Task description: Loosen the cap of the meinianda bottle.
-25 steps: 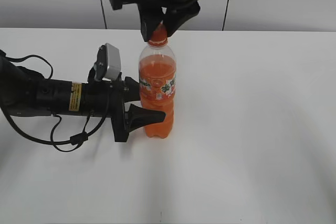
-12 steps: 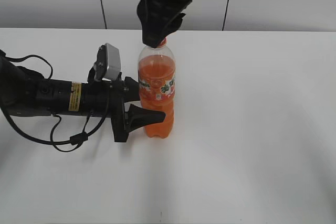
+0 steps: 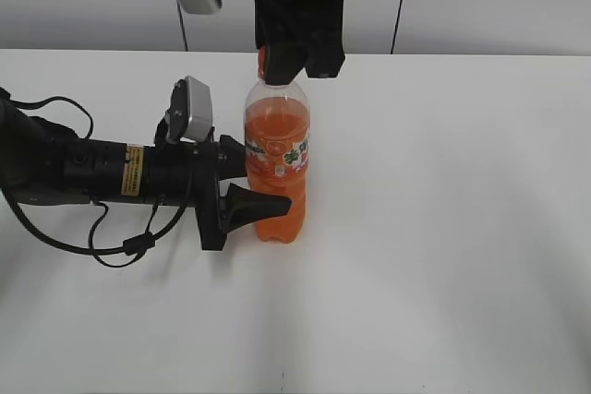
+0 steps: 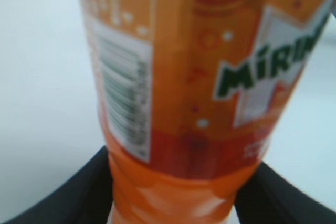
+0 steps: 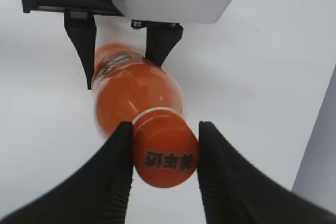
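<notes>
Bottle [image 3: 276, 168] of orange soda is standing upright on the white table [image 3: 443, 228], the left claw [image 3: 247, 193] pinching its lower body while the right claw [image 5: 163, 153] is pinching the cap [image 5: 165, 152].

Meinianda bottle [image 3: 276, 168]: upright on the white table [image 3: 443, 228], left of centre, orange drink filling it to the shoulder, label band around the middle.
Left gripper [image 3: 263, 182]: reaches in from the left, lying level, its black fingers [image 3: 254, 205] closed against the bottle's lower body.
Right gripper [image 3: 294, 60]: descends from the far side onto the bottle top (cap almost wholly hidden; only a sliver of orange shows at the neck).
</notes>
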`<act>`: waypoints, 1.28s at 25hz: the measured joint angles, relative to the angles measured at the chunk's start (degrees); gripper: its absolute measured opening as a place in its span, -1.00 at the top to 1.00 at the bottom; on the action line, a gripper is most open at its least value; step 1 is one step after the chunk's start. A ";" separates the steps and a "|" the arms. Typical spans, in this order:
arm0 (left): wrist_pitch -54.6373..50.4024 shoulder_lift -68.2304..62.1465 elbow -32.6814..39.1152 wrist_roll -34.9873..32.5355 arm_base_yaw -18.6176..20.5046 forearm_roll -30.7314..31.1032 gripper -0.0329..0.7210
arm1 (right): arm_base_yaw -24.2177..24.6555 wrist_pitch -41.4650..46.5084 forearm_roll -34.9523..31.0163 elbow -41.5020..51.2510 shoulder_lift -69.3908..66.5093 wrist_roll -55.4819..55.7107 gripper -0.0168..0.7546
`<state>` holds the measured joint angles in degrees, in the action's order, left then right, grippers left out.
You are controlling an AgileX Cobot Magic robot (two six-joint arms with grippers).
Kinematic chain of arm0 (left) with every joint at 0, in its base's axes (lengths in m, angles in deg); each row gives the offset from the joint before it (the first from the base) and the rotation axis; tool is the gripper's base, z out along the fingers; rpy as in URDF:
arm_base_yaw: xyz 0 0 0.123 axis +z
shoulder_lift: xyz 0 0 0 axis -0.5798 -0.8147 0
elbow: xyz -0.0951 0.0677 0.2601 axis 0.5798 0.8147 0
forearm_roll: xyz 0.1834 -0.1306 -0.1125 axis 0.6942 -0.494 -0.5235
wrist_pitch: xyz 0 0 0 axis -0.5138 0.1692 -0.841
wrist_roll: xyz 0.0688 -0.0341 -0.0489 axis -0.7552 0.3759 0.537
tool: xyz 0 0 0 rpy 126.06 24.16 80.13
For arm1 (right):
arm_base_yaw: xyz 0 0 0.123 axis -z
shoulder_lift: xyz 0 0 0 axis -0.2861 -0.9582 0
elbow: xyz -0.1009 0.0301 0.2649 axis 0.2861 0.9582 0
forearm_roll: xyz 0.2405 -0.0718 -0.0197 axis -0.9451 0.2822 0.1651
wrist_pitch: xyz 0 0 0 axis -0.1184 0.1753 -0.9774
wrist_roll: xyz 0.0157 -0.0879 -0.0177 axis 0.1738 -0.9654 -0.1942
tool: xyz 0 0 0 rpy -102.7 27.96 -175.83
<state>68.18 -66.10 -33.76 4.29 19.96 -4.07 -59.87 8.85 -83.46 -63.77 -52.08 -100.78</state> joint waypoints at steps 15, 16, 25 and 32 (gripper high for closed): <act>-0.06 0.00 0.00 0.11 0.00 -0.06 -0.17 | 0.00 -0.80 0.86 0.12 -1.17 -3.01 -0.21; -0.06 0.00 0.00 0.11 0.00 -0.06 -0.17 | 0.00 -0.80 1.17 0.12 -1.17 -3.01 -0.22; -0.06 0.00 0.00 0.11 0.00 -0.01 -0.17 | 0.00 -0.80 0.08 0.12 4.46 4.70 -0.24; -0.06 0.00 0.00 0.11 0.00 -0.01 -0.17 | 0.00 -0.80 -1.25 0.12 8.25 43.39 -0.24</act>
<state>68.13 -66.10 -33.76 4.40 19.96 -4.09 -59.87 8.05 -84.71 -63.65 -43.83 -57.39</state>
